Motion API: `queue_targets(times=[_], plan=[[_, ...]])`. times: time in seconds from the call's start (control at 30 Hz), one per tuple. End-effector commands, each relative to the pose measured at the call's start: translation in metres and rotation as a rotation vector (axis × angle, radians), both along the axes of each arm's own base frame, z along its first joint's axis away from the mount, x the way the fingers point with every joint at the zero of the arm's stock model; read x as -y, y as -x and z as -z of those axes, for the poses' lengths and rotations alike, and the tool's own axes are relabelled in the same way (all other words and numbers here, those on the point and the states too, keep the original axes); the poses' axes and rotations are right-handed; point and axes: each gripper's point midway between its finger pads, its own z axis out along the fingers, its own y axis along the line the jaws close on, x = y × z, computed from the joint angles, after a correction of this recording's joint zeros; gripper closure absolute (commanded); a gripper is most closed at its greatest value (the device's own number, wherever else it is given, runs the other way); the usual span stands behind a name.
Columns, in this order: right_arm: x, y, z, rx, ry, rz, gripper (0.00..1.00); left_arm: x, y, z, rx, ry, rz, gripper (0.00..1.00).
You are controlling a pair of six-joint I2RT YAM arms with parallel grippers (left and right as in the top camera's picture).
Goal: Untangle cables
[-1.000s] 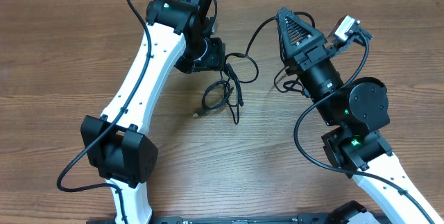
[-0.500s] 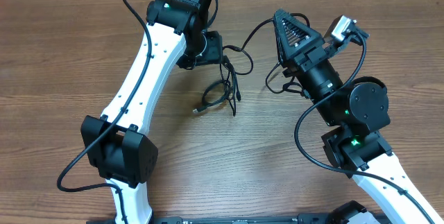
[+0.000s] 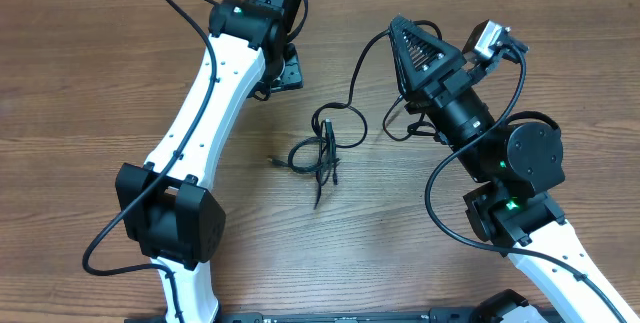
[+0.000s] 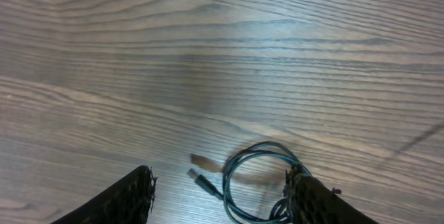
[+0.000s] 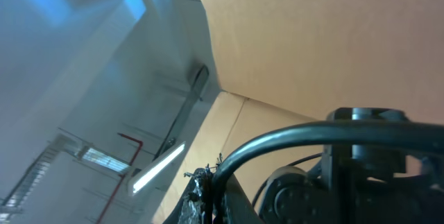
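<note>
Lying cables (image 3: 320, 153) long axis near-far, plug leftward | left tool (image 4: 220, 182) spread | right tool (image 3: 398, 28) apparently pinching one strand

1. The left arm (image 3: 212, 98) reached from the near edge up and away across the table, its white link slanting right toward the black wrist (image 3: 262, 21).
2. The left gripper (image 3: 284, 69) pointed down at the tabletop. In the left wrist view its two dark fingers (image 4: 136, 195) stood well apart with nothing between them.
3. The right arm (image 3: 560, 263) rose from the near right corner, bent at a round black joint (image 3: 530, 153), and leaned up and left.
4. The right gripper (image 3: 418, 48) was tipped upward, toward the ceiling.
5. Its fingertips (image 5: 207, 182) were pressed together, pinching a thin black cable (image 3: 357, 68) that arced away from the tips.
</note>
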Motion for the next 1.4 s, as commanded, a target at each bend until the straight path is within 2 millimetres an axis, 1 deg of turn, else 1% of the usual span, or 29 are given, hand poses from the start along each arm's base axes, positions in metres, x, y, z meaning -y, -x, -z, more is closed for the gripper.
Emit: queue_targets(times=[0.0, 0.07, 0.17, 0.23, 0.27, 0.33, 0.43, 0.47, 0.5, 0.57, 0.63, 0.67, 0.7, 0.73, 0.77, 0.8, 0.83, 0.87, 0.9, 0.93, 1.03, 1.07, 1.1, 1.13, 1.17, 1.23, 1.3, 1.33, 1.37], plan=[[0.001, 0.002, -0.002, 0.092, 0.124, 0.057, 0.96, -0.01, 0.001, 0.006, -0.015, -0.031, -0.039, 0.36], [-0.002, -0.003, 0.012, 0.17, 0.323, 0.13, 0.96, -0.01, 0.001, 0.006, -0.017, -0.027, -0.037, 0.35], [-0.007, -0.015, 0.052, 0.151, 0.558, 0.155, 0.96, -0.006, 0.002, 0.007, -0.024, -0.008, -0.033, 0.35], [-0.009, -0.02, 0.074, 0.047, 0.555, 0.122, 0.96, -0.006, 0.003, 0.007, -0.026, -0.007, -0.033, 0.35], [-0.012, -0.018, 0.075, 0.003, 0.496, 0.082, 0.96, -0.006, 0.003, 0.007, -0.026, -0.007, -0.033, 0.34], [-0.022, -0.008, 0.057, 0.002, 0.361, -0.017, 0.96, -0.006, 0.003, 0.007, -0.027, -0.008, -0.032, 0.34], [-0.032, 0.028, -0.004, 0.269, 0.245, -0.126, 0.96, 0.001, 0.005, 0.008, -0.042, 0.023, 0.011, 0.31], [-0.031, 0.036, -0.017, 0.338, 0.23, -0.129, 0.96, 0.006, 0.007, 0.008, -0.052, 0.045, 0.04, 0.31], [-0.029, 0.04, -0.024, 0.387, 0.229, -0.117, 0.96, 0.011, 0.008, 0.008, -0.062, 0.069, 0.076, 0.31], [-0.029, 0.036, -0.019, 0.401, 0.281, -0.081, 0.96, 0.019, 0.011, 0.008, -0.076, 0.107, 0.133, 0.31], [-0.028, 0.012, 0.016, 0.295, 0.411, -0.012, 0.96, 0.022, 0.012, 0.008, -0.081, 0.123, 0.142, 0.31], [-0.021, -0.007, 0.05, 0.148, 0.488, 0.044, 0.96, 0.022, 0.012, 0.008, -0.082, 0.124, 0.142, 0.31], [-0.014, -0.018, 0.075, 0.033, 0.528, 0.083, 0.96, 0.022, 0.012, 0.008, -0.082, 0.124, 0.142, 0.31], [-0.003, -0.027, 0.107, -0.126, 0.557, 0.124, 0.96, 0.022, 0.013, 0.008, -0.082, 0.123, 0.142, 0.31], [0.003, -0.03, 0.127, -0.246, 0.543, 0.14, 0.96, 0.022, 0.013, 0.008, -0.084, 0.123, 0.142, 0.31], [0.005, -0.03, 0.14, -0.339, 0.502, 0.132, 0.96, 0.022, 0.013, 0.008, -0.085, 0.123, 0.142, 0.31], [0.003, -0.029, 0.142, -0.372, 0.466, 0.113, 0.96, 0.022, 0.013, 0.008, -0.085, 0.123, 0.142, 0.31], [-0.004, -0.026, 0.135, -0.371, 0.414, 0.067, 0.96, 0.022, 0.013, 0.008, -0.084, 0.123, 0.142, 0.3], [-0.012, -0.022, 0.121, -0.326, 0.371, 0.014, 0.96, 0.022, 0.013, 0.008, -0.084, 0.123, 0.142, 0.29], [-0.029, -0.008, 0.079, -0.149, 0.308, -0.096, 0.96, 0.022, 0.013, 0.008, -0.084, 0.123, 0.142, 0.29], [-0.04, 0.024, 0.013, 0.165, 0.229, -0.202, 0.96, 0.022, 0.014, 0.009, -0.089, 0.121, 0.142, 0.28], [-0.04, 0.032, 0.002, 0.234, 0.225, -0.209, 0.96, 0.022, 0.015, 0.009, -0.09, 0.121, 0.142, 0.28], [-0.04, 0.034, -0.002, 0.274, 0.241, -0.201, 0.96, 0.022, 0.014, 0.009, -0.09, 0.121, 0.142, 0.28], [-0.041, 0.032, 0.003, 0.282, 0.277, -0.186, 0.96, 0.022, 0.014, 0.009, -0.089, 0.121, 0.141, 0.28], [-0.042, 0.026, 0.015, 0.265, 0.332, -0.165, 0.96, 0.022, 0.014, 0.009, -0.089, 0.121, 0.141, 0.28], [-0.034, -0.002, 0.067, 0.094, 0.491, -0.063, 0.96, 0.022, 0.014, 0.009, -0.09, 0.121, 0.141, 0.28], [-0.005, -0.025, 0.136, -0.226, 0.602, 0.081, 0.96, 0.021, 0.015, 0.009, -0.094, 0.12, 0.141, 0.29], [0.008, -0.028, 0.161, -0.365, 0.611, 0.131, 0.96, 0.021, 0.016, 0.009, -0.096, 0.119, 0.14, 0.28], [0.015, -0.028, 0.178, -0.474, 0.585, 0.156, 0.96, 0.021, 0.016, 0.009, -0.099, 0.119, 0.14, 0.28]])
